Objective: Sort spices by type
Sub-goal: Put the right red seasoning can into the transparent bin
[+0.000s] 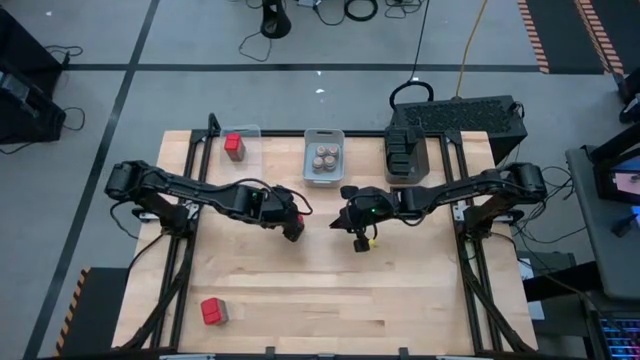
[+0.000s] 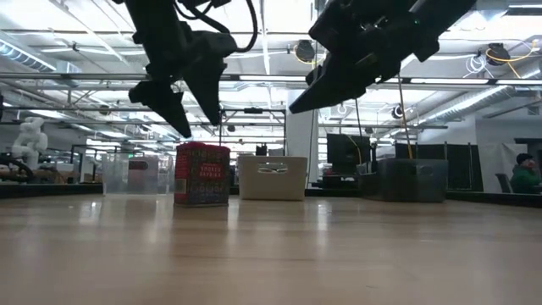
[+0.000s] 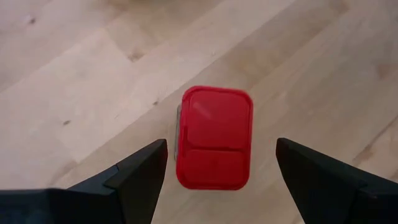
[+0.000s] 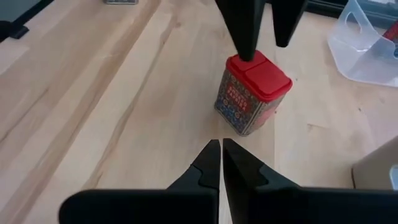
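Observation:
A red spice tin with a patterned side (image 4: 252,93) stands upright on its base on the table (image 2: 201,174). My left gripper (image 3: 221,149) hovers open right above it (image 2: 201,125), a finger on either side of the red lid (image 3: 214,137), touching nothing. In the high view the left gripper (image 1: 292,225) hides the tin. My right gripper (image 4: 221,144) is shut and empty, raised just right of the tin (image 1: 361,243). A second red tin (image 1: 213,311) lies near the table's near left corner. One red tin (image 1: 234,147) sits in the left bin.
Three bins line the far edge: a clear one (image 1: 250,133) on the left, a grey one (image 1: 324,134) holding round brown-topped jars (image 1: 322,158), and a dark one (image 1: 405,135) holding dark blocks (image 1: 403,158). Bare wood (image 1: 400,300) lies toward the near edge.

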Motion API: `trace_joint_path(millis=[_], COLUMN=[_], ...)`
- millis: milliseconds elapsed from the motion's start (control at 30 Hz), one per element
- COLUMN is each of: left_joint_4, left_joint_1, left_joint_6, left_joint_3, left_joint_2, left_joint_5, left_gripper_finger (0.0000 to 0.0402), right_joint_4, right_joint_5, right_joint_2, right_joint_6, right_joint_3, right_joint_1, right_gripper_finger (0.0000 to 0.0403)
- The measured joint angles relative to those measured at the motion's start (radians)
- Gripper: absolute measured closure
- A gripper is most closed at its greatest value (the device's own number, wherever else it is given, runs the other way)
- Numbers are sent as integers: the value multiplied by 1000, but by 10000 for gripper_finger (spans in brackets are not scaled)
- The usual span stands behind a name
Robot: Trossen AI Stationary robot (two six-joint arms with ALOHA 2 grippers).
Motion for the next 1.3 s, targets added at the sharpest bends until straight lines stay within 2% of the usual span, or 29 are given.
trace_joint_path(millis=[267,667,1300], left_joint_4=[5,24,41], left_joint_1=[0,2,29], left_joint_6=[28,77,108], left_joint_3=[0,-1,0], left_joint_2=[0,95,127], left_joint_5=[-9,-11,-8], left_gripper_finger=[96,96,96], right_joint_4=[-5,2,1], right_joint_5=[0,-1,-3], right_joint_2=[0,0,0], right_joint_6=[-1,-3,-3], right_joint_3=[0,0,0], right_joint_1=[0,0,0], right_gripper_finger=[403,403,403])
